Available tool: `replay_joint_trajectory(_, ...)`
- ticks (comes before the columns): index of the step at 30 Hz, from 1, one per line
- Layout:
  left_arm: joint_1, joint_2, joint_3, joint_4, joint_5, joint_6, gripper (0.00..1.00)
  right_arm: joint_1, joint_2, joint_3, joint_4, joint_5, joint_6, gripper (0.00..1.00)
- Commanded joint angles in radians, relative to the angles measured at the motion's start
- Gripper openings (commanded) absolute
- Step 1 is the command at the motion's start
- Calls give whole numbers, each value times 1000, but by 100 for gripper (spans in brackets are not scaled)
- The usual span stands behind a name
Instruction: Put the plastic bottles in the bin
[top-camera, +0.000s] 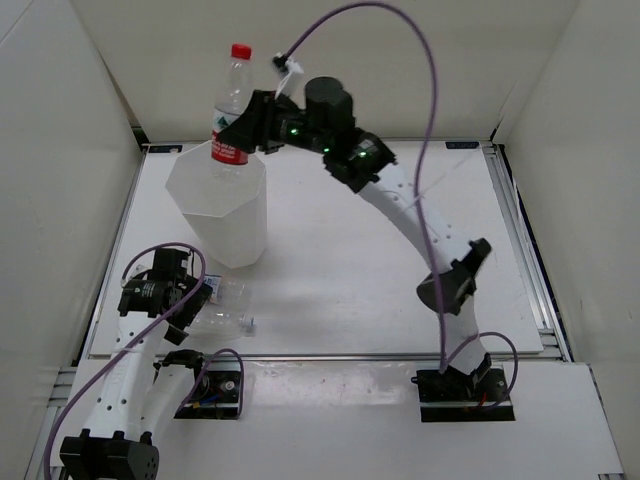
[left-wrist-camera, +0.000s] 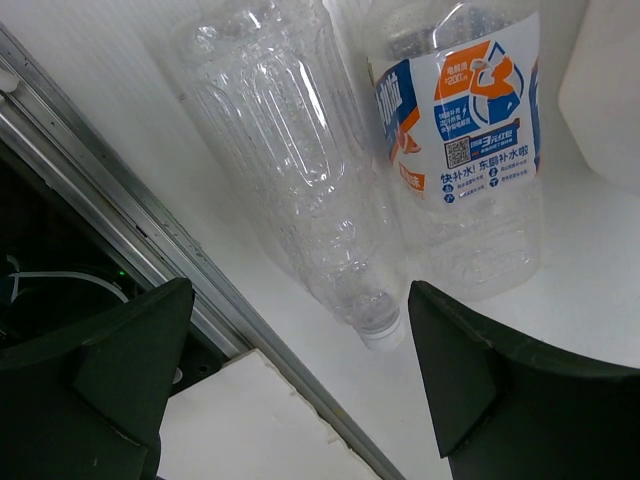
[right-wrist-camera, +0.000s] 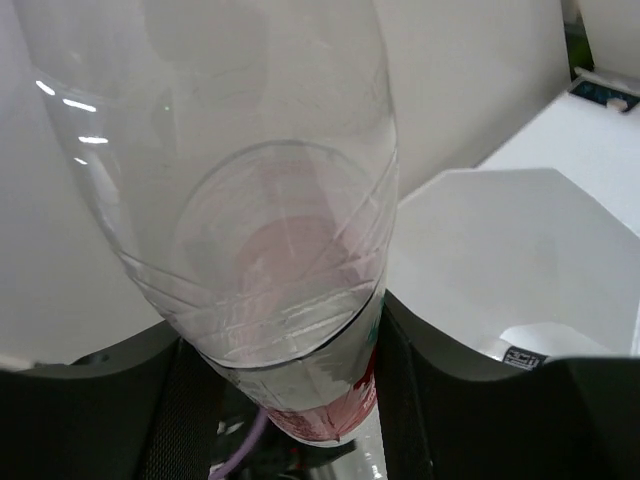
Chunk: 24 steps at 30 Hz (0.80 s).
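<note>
Gripping the red-capped, red-labelled bottle (top-camera: 233, 100) upright in the right gripper (top-camera: 250, 128), above the far rim of the white faceted bin (top-camera: 225, 215). Hovering with the left gripper (left-wrist-camera: 300, 340) spread wide, by the cap end of a clear unlabelled bottle (left-wrist-camera: 290, 150) lying against a blue-white-labelled bottle (left-wrist-camera: 470, 130) on the table (top-camera: 350, 260), near the bin.

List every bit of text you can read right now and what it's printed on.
"快补水!东鹏补水啦": on the label of the blue-and-orange-labelled bottle, left wrist view.
"3元红包": apparently, beside the QR code on that label; the finer print is too small to read.
Too blurred to read: the label of the red-labelled bottle in the right end effector.
No text: the unlabelled clear bottle.
</note>
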Motion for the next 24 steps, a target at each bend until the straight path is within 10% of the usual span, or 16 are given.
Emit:
replay_joint_trajectory(1, -4, -9, -15, 3, 11, -3, 99, 18, 150, 41, 63, 99, -66, 32)
replay_joint_trajectory(3, -4, -9, -15, 3, 11, 8, 99, 31, 161, 42, 83, 136, -85, 36)
replay_joint_trajectory(9, -4, -9, -35, 46, 20, 8, 99, 40, 138, 51, 5, 205, -145, 100)
replay_joint_trajectory(24, 33, -12, -174, 95, 19, -138, 99, 97, -489, -267, -136, 372, -255, 100)
